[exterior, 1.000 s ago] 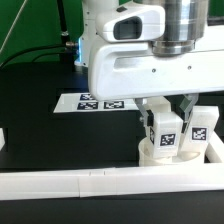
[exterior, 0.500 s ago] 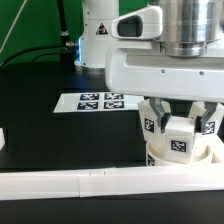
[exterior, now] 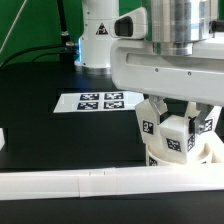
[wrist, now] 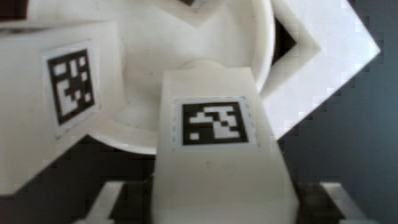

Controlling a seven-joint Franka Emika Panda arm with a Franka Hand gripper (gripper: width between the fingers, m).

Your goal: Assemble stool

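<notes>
The stool's round white seat [exterior: 196,160] lies at the exterior view's lower right, against the front rail. Two tagged white legs stand up from it, one on the left [exterior: 150,125] and one on the right [exterior: 206,126]. My gripper [exterior: 176,118] comes down from above between them, shut on a third tagged leg [exterior: 177,140] that is upright with its lower end at the seat. In the wrist view this leg [wrist: 217,125] fills the middle between my gripper [wrist: 222,205] fingers [wrist: 111,200]. A neighbouring leg [wrist: 71,85] and the seat [wrist: 196,40] lie beyond.
A long white rail [exterior: 80,184] runs along the front of the black table. The marker board [exterior: 100,101] lies flat in the middle. A small white piece [exterior: 2,140] shows at the exterior view's left edge. The arm's base [exterior: 95,40] stands at the back.
The wrist has turned and drifted slightly to the exterior view's right, and the held leg has turned with it over the seat. The grip has stayed shut.
</notes>
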